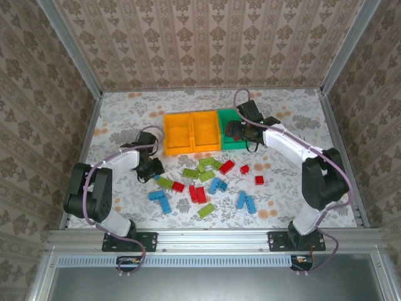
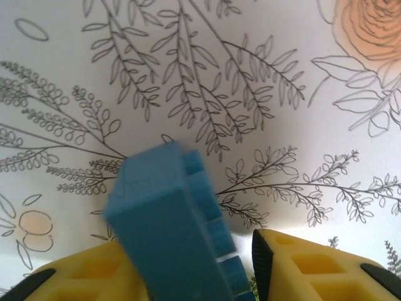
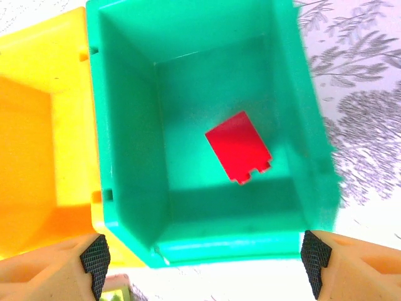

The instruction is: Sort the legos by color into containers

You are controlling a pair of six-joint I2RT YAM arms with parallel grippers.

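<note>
Presently | left gripper (image 2: 197, 266): we find it closing around a tilted, studded blue brick (image 2: 163, 219), well left of the green bin (image 3: 125, 125) | right gripper (image 3: 203, 260): jaws wide apart above that smooth plastic bin, holding nothing | red brick (image 3: 238, 145): flat on the bin floor.

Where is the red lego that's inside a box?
In the right wrist view, the red lego is inside the green bin, rightmost of the row, beside an orange bin.
</note>
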